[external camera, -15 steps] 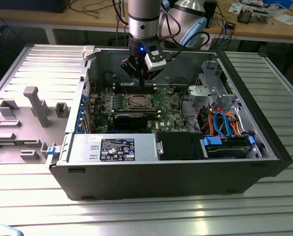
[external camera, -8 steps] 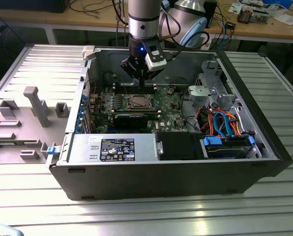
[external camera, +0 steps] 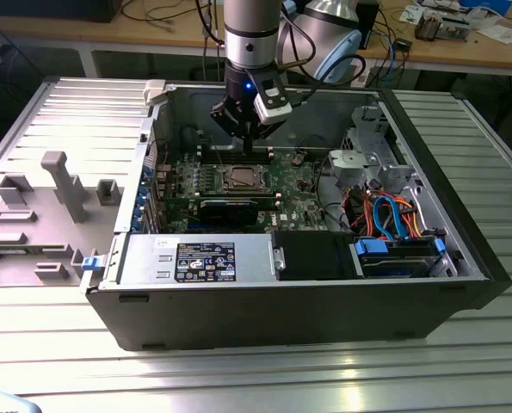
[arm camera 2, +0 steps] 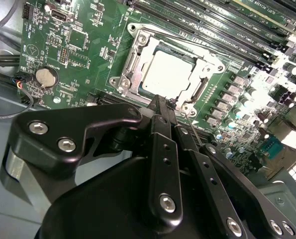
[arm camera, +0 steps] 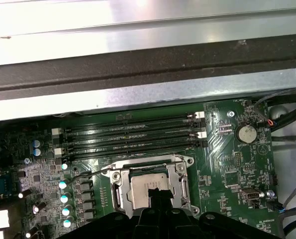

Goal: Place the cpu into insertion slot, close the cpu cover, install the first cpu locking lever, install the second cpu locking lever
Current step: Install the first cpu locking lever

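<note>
The cpu [arm camera 2: 166, 73] lies flat in the insertion slot [external camera: 238, 178] of the green motherboard [external camera: 294, 185], its silvery top showing through the window of the cpu cover [arm camera 2: 129, 64]. The cover rests down over it. In the first wrist view, the cpu [arm camera: 147, 185] sits framed by the cover [arm camera: 117, 188], and a thin wire lever [arm camera: 87, 174] sticks out from the socket's side. My gripper [external camera: 249, 146] hangs just above the socket's edge. Its black fingers [arm camera 2: 160, 149] are pressed together, shut on nothing, with the tips [arm camera: 157, 193] over the cpu's edge.
Long memory slots [arm camera: 130, 137] run beside the socket toward the case wall [arm camera: 138, 69]. A coin battery [arm camera 2: 49, 75] sits on the board. A black card [external camera: 228, 209], a power supply [external camera: 195, 258] and a drive bay with orange and blue cables [external camera: 385, 215] crowd the case.
</note>
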{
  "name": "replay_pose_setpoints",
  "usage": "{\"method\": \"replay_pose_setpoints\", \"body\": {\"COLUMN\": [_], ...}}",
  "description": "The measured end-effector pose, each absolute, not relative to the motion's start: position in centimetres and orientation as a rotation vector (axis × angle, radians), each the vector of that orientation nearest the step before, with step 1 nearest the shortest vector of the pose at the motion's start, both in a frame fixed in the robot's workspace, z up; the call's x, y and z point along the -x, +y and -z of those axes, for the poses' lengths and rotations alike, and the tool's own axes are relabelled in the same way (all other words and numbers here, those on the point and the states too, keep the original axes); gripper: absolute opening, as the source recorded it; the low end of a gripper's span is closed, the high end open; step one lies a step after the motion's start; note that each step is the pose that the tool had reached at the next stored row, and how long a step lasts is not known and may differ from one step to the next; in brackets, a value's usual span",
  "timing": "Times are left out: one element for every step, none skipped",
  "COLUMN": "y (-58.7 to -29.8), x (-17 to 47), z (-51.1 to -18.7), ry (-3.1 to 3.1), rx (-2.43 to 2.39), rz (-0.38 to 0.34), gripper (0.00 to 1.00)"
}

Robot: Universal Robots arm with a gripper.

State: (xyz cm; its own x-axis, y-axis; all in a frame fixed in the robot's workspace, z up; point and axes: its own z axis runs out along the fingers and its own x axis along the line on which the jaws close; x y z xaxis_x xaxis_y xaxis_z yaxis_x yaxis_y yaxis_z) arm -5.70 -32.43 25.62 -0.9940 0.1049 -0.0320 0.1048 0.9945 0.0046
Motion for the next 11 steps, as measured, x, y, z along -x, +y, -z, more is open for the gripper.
{"method": "replay_pose_setpoints", "body": {"y": [-32.43, -32.43, -32.43, -32.43, -32.43, -32.43, -32.43, -32.43, -32.43, -32.44, -32.44], "x": [5.7, 5.7, 5.7, 5.7, 5.7, 5.7, 5.7, 5.7, 5.7, 5.7, 5.7], "z": [-25.62, -25.62, -25.62, -25.62, -25.62, -25.62, -25.62, -25.62, -25.62, -25.62, -25.62], "ry": [3.105, 3.105, 3.106, 3.106, 3.106, 3.107, 3.107, 3.107, 3.108, 3.108, 3.109], "rx": [-0.16, -0.155, -0.15, -0.142, -0.135, -0.13, -0.122, -0.112, -0.097, -0.078, -0.069], "rz": [-0.005, -0.005, -0.005, -0.005, -0.005, -0.005, -0.005, -0.005, -0.005, -0.002, 0.004], "gripper": [0.11, 0.11, 0.11, 0.11, 0.11, 0.11, 0.11, 0.11, 0.11, 0.11, 0.11]}}
